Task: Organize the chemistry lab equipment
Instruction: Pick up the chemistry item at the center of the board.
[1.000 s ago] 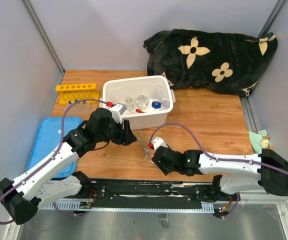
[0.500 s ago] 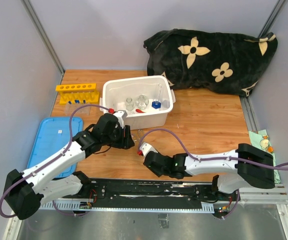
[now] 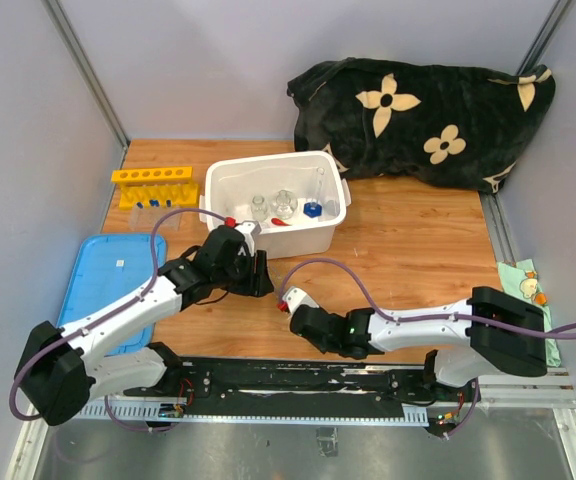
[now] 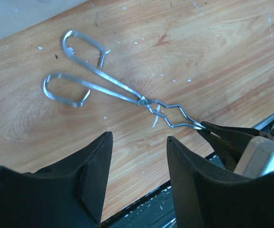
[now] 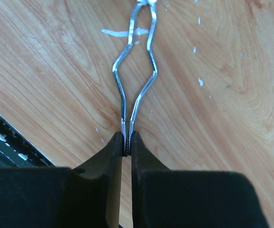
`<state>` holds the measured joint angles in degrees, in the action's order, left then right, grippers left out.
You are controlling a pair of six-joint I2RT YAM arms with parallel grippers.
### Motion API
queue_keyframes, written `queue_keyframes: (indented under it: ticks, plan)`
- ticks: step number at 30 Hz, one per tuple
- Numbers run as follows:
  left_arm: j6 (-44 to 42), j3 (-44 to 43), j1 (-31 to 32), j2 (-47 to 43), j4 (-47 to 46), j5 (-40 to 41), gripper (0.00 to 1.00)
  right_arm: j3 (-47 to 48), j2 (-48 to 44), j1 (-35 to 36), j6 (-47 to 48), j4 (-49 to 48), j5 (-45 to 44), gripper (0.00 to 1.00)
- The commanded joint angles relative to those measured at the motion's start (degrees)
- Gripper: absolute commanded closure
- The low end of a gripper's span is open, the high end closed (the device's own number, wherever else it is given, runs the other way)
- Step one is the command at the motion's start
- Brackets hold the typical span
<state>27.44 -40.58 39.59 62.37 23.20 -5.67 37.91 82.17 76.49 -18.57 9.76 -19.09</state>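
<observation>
A wooden table (image 3: 418, 240) is shown bearing a white plastic bin (image 3: 298, 238) at mid-back, with a yellow holed tube rack (image 3: 153, 177) set just to its left. A blue lid (image 3: 93, 285) is laid flat at the left edge, a black flower-patterned blanket (image 3: 428, 115) is heaped at the back right, and metal tweezers (image 4: 141, 99) are laid on bare wood near the front.

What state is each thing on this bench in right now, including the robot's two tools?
Thin metal tweezers: lying on the wood, tips pinched.
Right tool: shut on the tweezers' tips.
Left tool: open, empty, above the tweezers.
White plastic bin: uncovered, glassware inside.
Flat blue lid: off, lying on the table.
Yellow holed rack: standing left of the bin.
</observation>
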Motion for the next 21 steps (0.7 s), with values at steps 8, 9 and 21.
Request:
queue_keyframes:
  ticks: [8, 9, 21]
  plan:
    - [0.1, 1.9, 0.5, 4.3, -6.6, -3.4, 0.46, -5.2, -9.9, 0.6, -5.3, 12.1, -5.8, 1.0]
    - [0.1, 2.0, 0.5, 4.4, -6.6, -3.6, 0.46, -4.8, -10.4, 0.6, -5.3, 12.6, -6.0, 0.99]
    - [0.2, 3.9, 0.5, 4.5, -7.5, -4.3, 0.46, -9.9, -11.4, 2.5, -4.5, 2.8, -3.9, 0.99]
